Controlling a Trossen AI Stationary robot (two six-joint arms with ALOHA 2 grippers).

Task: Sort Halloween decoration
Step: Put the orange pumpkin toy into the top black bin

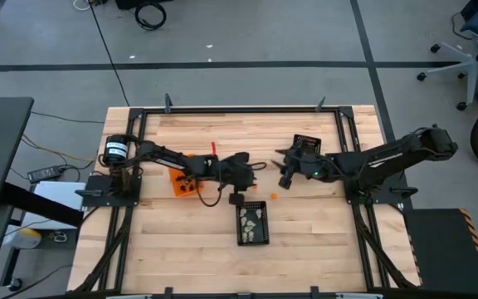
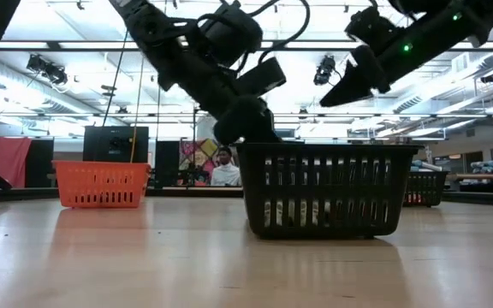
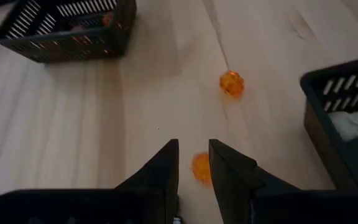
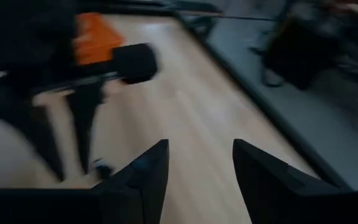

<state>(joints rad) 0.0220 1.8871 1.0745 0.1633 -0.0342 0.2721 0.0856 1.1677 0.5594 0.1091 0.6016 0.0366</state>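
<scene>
Two tiny orange pieces lie on the bare wood: one point(image 3: 232, 83) point(image 1: 274, 196) in the open, the other point(image 3: 199, 168) seen through the narrow gap of my left gripper point(image 3: 194, 163), which hovers above it, slightly open. Whether a finger touches that piece, I cannot tell. Pale grey-white pieces point(image 1: 252, 220) rest on the floor of the near black mesh bin point(image 1: 253, 226). My right gripper point(image 4: 199, 163) point(image 1: 282, 176) is open and raised over the table, beside the far black mesh bin point(image 1: 305, 146).
The orange rectangular bin point(image 1: 182, 181) point(image 2: 101, 185) sits under my left arm. In the low view the near black bin point(image 2: 328, 192) stands in front, with both arms above it. A person point(image 2: 225, 168) is in the room behind. Both grippers are close together at mid-table.
</scene>
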